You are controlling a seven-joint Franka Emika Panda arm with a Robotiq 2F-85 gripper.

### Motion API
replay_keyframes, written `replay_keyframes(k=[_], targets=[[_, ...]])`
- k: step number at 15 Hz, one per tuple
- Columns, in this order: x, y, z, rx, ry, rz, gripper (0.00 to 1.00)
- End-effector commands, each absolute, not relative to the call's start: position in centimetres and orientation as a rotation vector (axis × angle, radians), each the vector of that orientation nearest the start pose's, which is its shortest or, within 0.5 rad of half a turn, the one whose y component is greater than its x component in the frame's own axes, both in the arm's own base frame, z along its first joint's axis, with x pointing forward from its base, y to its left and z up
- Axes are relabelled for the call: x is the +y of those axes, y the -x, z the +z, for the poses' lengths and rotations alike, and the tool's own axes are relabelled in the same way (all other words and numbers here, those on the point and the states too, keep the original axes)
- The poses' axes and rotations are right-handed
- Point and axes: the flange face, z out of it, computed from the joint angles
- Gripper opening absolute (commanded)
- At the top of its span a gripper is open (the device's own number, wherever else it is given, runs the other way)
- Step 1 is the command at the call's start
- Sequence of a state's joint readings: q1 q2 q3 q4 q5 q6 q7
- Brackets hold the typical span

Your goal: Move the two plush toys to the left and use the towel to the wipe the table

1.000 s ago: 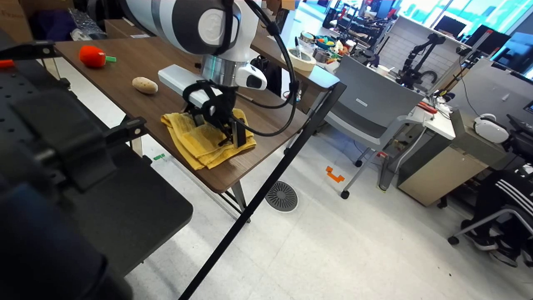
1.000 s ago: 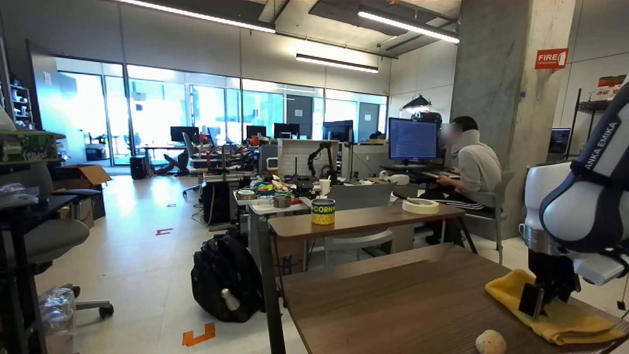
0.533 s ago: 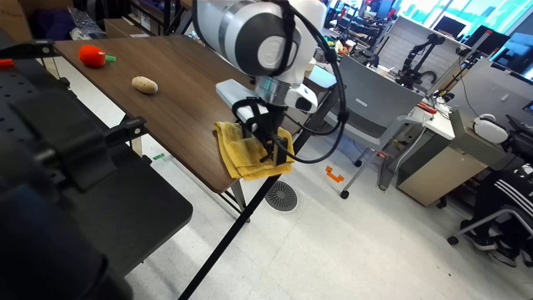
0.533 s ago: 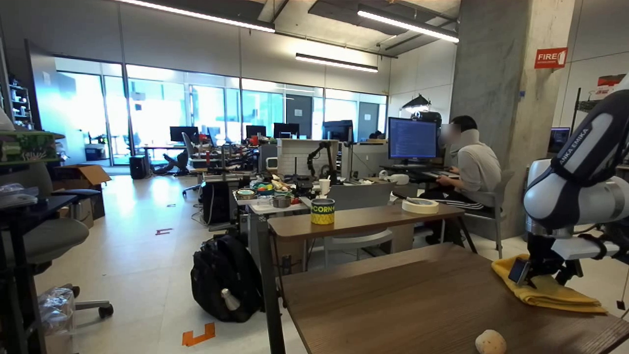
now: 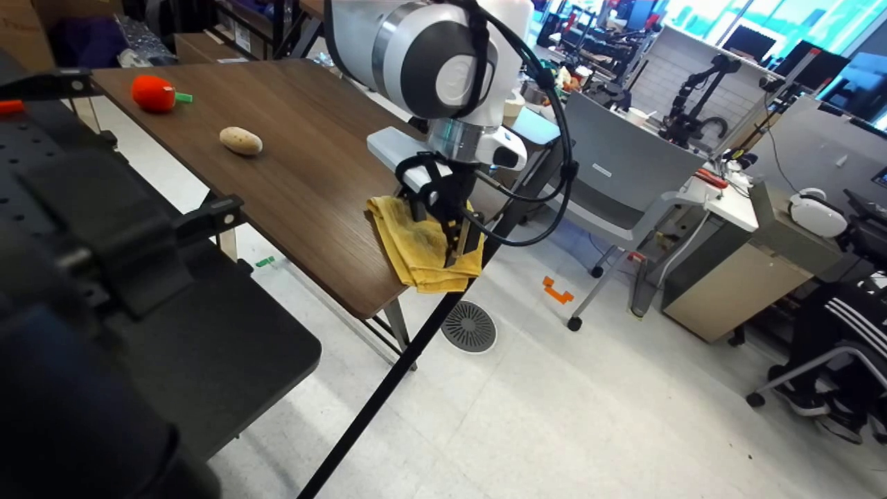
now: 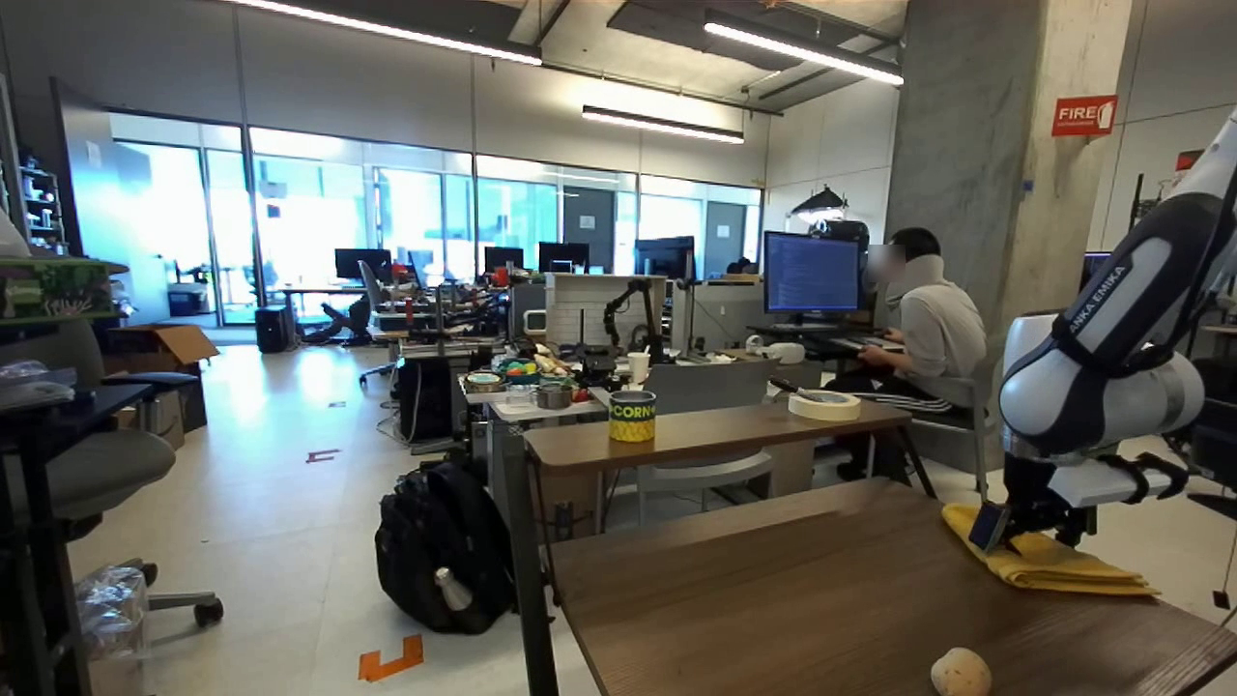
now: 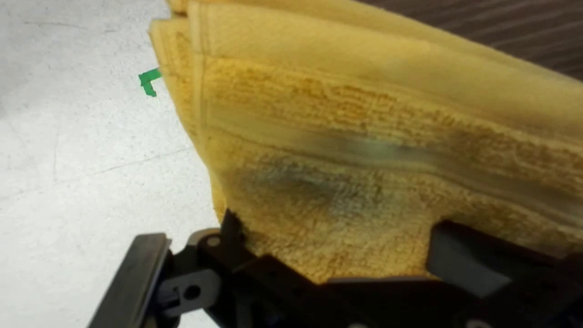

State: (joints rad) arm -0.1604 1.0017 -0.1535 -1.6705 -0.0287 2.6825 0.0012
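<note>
In an exterior view we see the gripper pointing down, its jaws spread wide and unclenched, over the yellow towel at the right end of the dark brown table. The folded towel lies partly on the table and partly out past its edge; in the wrist view the pale floor shows along the cloth's left side, with a green tape mark on it. The gripper reaches down to the towel, but from these angles we cannot quite tell how firmly it presses there. Toward the left side of the table, well apart from the towel, we find the red-orange plush toy near the far left corner and the beige plush toy nearer to us, between the red-orange one and the towel. Beyond the table a roll of tape lies on a brown shelf.
</note>
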Motion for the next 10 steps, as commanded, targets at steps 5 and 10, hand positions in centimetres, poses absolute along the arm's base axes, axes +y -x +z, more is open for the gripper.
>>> replay_keyframes(k=[5,10], targets=[[-13.4,-58.2,3.2,0.115,3.406,-0.244,0.94],[-10.9,-56.4,6.6,-0.005,3.385,-0.359,0.53]])
